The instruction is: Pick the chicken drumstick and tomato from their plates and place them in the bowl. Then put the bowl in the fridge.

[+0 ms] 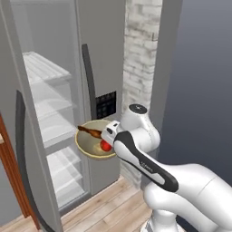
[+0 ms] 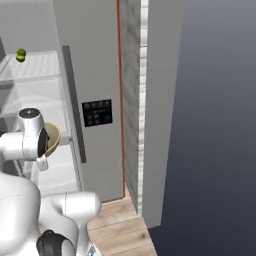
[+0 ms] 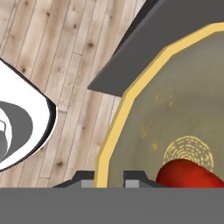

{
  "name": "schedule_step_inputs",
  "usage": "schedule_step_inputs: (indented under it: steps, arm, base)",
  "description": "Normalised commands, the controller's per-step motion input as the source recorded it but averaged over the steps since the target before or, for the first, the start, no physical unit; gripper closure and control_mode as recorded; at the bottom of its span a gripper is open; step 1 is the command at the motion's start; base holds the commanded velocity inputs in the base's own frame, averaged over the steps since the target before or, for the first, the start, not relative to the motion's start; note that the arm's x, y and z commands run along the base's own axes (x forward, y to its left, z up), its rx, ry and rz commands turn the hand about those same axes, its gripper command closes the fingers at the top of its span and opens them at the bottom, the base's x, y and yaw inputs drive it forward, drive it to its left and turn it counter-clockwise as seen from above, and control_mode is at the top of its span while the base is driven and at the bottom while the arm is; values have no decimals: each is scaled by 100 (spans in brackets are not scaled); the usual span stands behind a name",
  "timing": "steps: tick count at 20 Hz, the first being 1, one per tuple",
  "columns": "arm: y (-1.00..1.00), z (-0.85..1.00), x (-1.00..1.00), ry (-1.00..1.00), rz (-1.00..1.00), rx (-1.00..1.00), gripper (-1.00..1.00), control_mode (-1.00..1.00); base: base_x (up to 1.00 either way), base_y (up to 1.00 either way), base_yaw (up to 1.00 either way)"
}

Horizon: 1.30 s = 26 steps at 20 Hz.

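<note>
1. The gripper (image 3: 109, 177) is clamped on the rim of the bowl (image 1: 89, 144), one finger on each side of the yellow edge.
2. The bowl hangs in the air in front of the open fridge (image 1: 54, 113), level with a middle glass shelf (image 1: 56, 127).
3. The tomato (image 1: 106, 145) lies inside the bowl.
4. The chicken drumstick (image 1: 90, 132) lies across the bowl's far rim.

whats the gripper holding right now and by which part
The gripper is shut on the bowl, pinching its rim on the side nearest the arm. The tomato and the chicken drumstick ride inside it, in front of the open fridge.
</note>
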Motion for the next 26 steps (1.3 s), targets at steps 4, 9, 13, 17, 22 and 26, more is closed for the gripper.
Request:
schedule_step_inputs:
  steps: [4,9,13,17,22,26]
  arm:
    - [0,0,0,0,0,0,100,100]
    - [0,0,0,0,0,0,100,100]
    - [0,0,0,0,0,0,100,100]
    - [0,0,0,0,0,0,100,100]
    - [0,0,0,0,0,0,100,100]
    - [0,0,0,0,0,0,100,100]
  base:
    - [45,19,1]
    - [46,15,3]
    - [47,14,10]
    - [28,1,19]
    - [18,4,34]
    - [47,0,29]
